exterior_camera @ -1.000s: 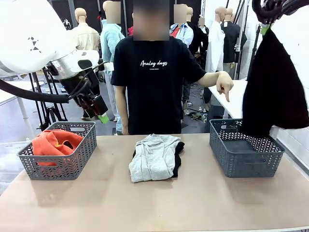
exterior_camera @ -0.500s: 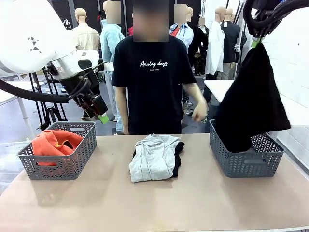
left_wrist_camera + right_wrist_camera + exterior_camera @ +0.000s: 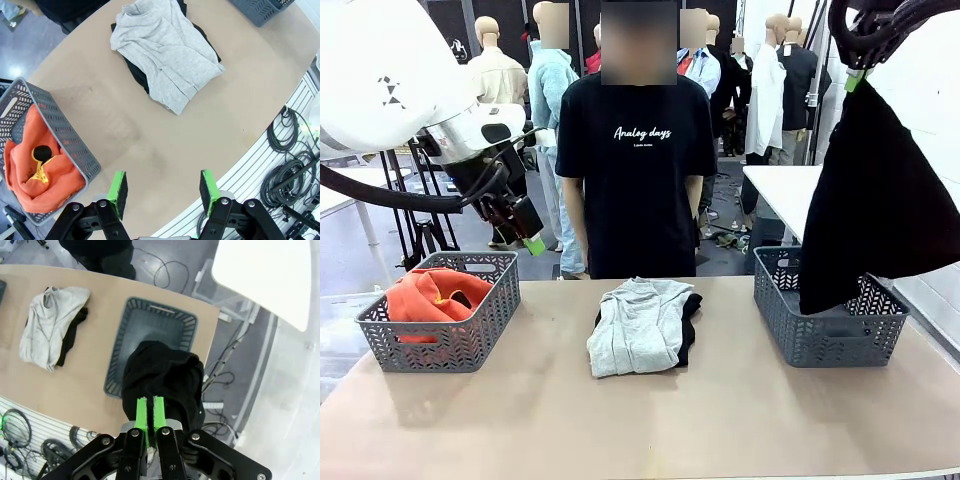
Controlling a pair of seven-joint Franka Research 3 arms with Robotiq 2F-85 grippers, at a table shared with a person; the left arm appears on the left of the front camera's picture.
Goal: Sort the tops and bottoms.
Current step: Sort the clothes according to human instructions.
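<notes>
My right gripper (image 3: 856, 78) is high at the top right, shut on a black bottom (image 3: 880, 200) that hangs over the right grey basket (image 3: 828, 340). From the right wrist, the shut pads (image 3: 151, 412) pinch that black fabric (image 3: 162, 372) above the basket (image 3: 125, 347). A grey top (image 3: 638, 325) lies folded mid-table on another black piece (image 3: 691, 318). An orange top (image 3: 435, 293) fills the left basket (image 3: 450, 345). My left gripper (image 3: 531, 241) hovers open to the right of that basket; its wrist view shows the gripper (image 3: 163, 186) over bare table, near the grey top (image 3: 167, 55) and orange top (image 3: 35, 165).
A person in a black lettered T-shirt (image 3: 638, 170) stands at the far edge, arms down. The front half of the table (image 3: 640, 430) is bare. Cables (image 3: 292, 150) lie below the table's near edge. A white table (image 3: 785, 195) stands behind the right basket.
The person's pointing hand has dropped to the side. The hanging black bottom swung left, then back right above the right basket. The left arm has not moved.
</notes>
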